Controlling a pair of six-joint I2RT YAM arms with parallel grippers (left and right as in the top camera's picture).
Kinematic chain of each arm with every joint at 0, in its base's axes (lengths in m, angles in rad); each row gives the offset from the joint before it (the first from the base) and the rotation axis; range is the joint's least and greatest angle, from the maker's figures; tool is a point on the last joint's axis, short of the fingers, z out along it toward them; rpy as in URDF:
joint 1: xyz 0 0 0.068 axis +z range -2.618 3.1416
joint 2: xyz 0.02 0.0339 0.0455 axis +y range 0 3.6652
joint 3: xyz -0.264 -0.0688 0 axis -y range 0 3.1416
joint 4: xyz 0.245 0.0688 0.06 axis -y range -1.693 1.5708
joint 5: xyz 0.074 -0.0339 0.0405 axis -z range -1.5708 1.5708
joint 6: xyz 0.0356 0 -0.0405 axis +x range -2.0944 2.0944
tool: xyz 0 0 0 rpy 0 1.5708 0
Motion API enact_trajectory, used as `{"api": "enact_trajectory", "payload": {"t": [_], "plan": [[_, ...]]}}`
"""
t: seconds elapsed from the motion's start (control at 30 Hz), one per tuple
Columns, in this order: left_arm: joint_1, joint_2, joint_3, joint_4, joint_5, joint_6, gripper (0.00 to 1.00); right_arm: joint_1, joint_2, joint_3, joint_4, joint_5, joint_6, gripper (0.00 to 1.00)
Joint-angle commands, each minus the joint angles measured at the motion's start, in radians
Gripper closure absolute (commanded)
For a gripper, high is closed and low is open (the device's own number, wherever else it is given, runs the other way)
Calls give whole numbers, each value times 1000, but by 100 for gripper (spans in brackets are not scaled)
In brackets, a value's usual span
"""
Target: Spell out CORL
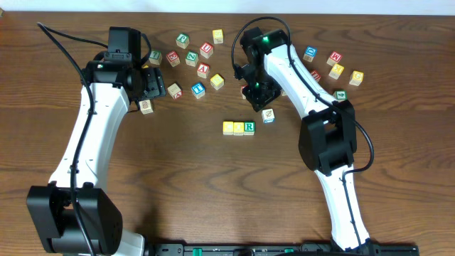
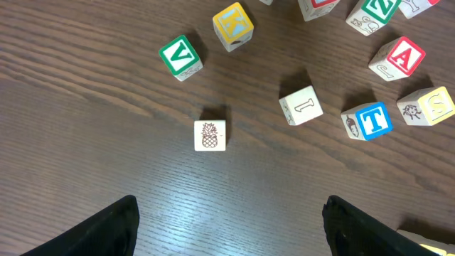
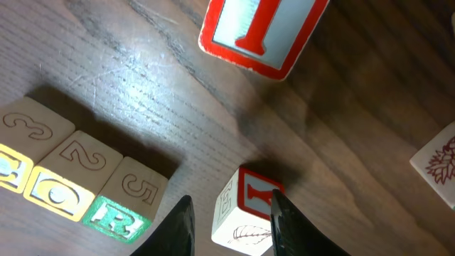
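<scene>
Three wooden letter cubes stand in one row near the middle of the table (image 1: 178, 178): two yellow-topped cubes (image 1: 239, 128) and, touching them at 3 o'clock, the white cube with a green R (image 1: 249, 127). The place for L, at 3 o'clock of R, is not yet filled. At 2 o'clock from R, near but apart, a small wooden cube with a red-framed side face (image 3: 245, 213) stands just clear of my right fingers (image 3: 178, 231). Neither finger touches it, so I do not grasp it. Its top letter I cannot read. My left fingers (image 2: 106, 231) are spread wide and hold nothing, above a pale cube with a pineapple drawing (image 2: 210, 135).

The risk, I think: this cube sits turned against the row, so sliding it in could push R and break the line, or a wrong face could end on top. A white cube with a big red letter (image 3: 259, 32) lies close at 12 o'clock in my right wrist view and could be bumped.
</scene>
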Motion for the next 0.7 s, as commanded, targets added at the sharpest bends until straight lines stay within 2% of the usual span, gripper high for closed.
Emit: {"api": "enact_trajectory", "payload": {"t": [0.0, 0.2, 0.5, 0.67], "plan": [[2, 2, 22, -2, -16, -8, 18, -11, 17, -2, 6, -13, -20, 71], [2, 2, 22, -2, -16, -8, 18, -12, -12, 19, 1, -54, -6, 70], [2, 2, 22, -2, -16, -8, 18, -28, -219, 31, -10, -47, 174, 64], [2, 2, 22, -2, -16, -8, 18, -50, -323, 31, -61, 43, 298, 62]]}}
